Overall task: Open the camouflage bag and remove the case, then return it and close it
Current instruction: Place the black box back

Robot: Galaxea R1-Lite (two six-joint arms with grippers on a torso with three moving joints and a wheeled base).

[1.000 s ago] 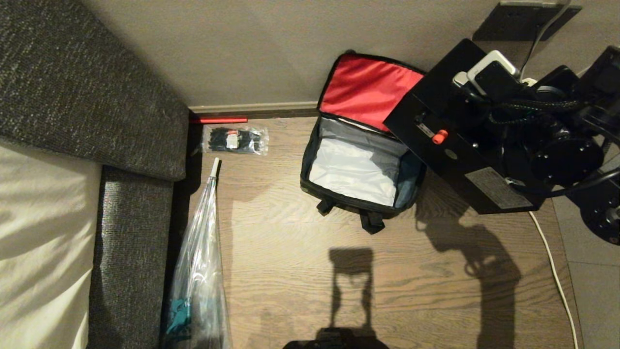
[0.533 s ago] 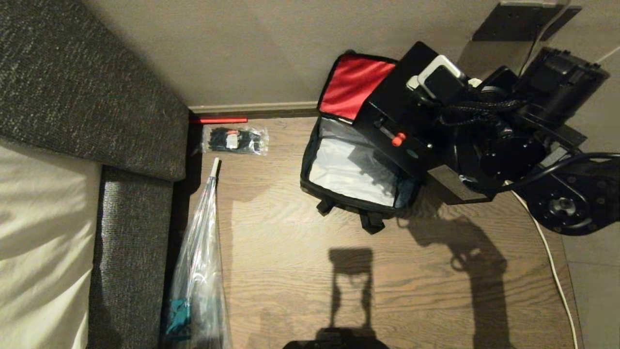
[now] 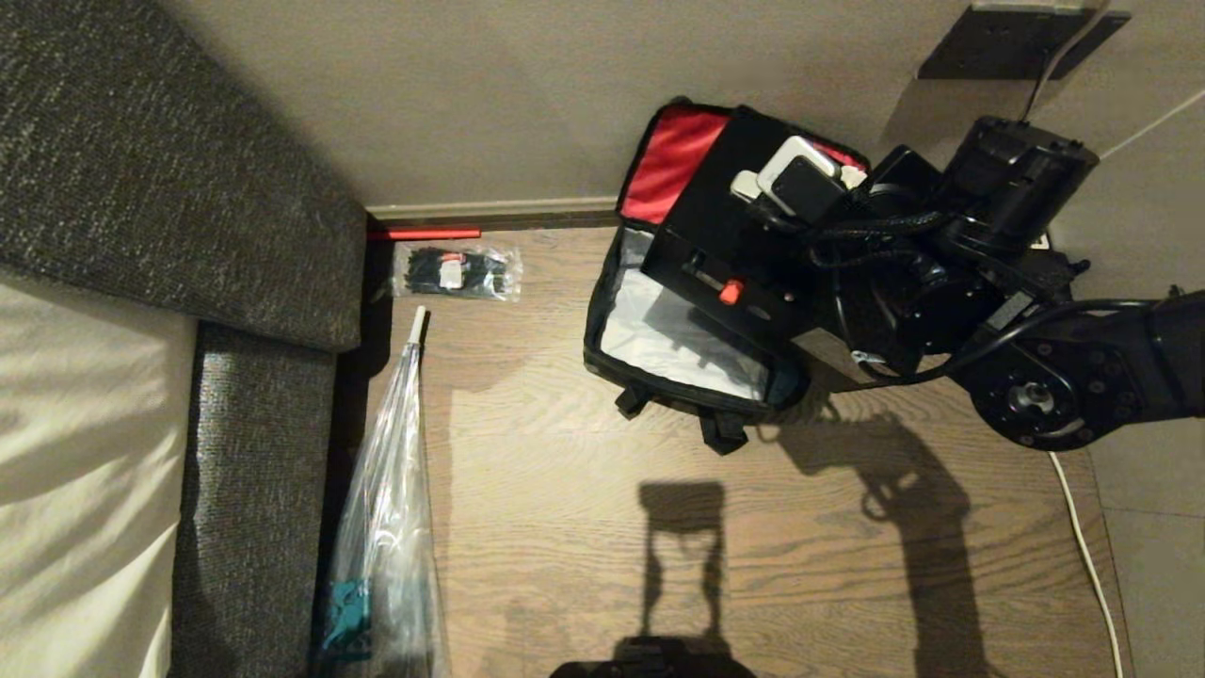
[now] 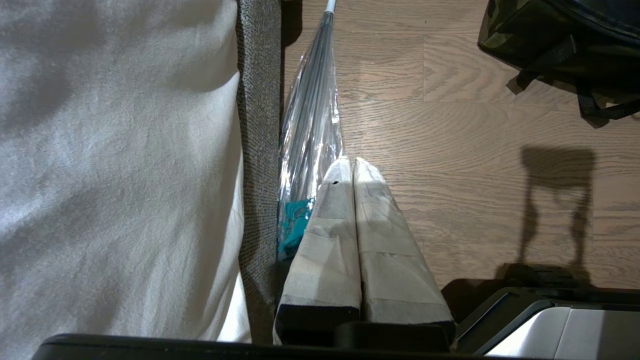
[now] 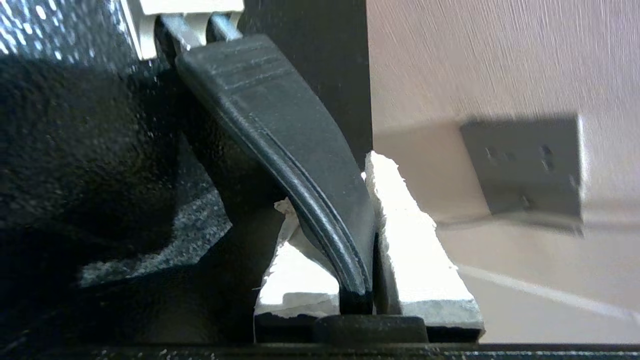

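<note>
Over the open mouth of the camouflage bag (image 3: 692, 320), near the wall, the right gripper (image 5: 367, 210) carries the case (image 3: 744, 254) by its strap handle (image 5: 295, 165); the jaws are nearly closed, the handle pinched between the two white pads (image 5: 415, 250). Holding by the handle lets the case hang edge-down, tilted, its red latch (image 3: 731, 292) facing the head camera, which probably suits sliding it into the compartment narrow side first. Bag sits on the wooden floor (image 3: 584, 508) with the red lid lining (image 3: 673, 165) propped back against the wall, so the grey-white interior (image 3: 659, 330) is exposed and appears empty. Judged step: returning the case; lid not yet closed. The case's lower edge overhangs the bag's right-hand side and back rim; it looks to need squaring with the opening before descent, or a corner may catch the soft rim. Open floor lies in front of the bag; the wall crowds the lid side. Left gripper (image 4: 354, 165) parked high beside the sofa (image 4: 257, 125) and a wrapped umbrella (image 4: 312, 125), fingers pressed together, empty.
</note>
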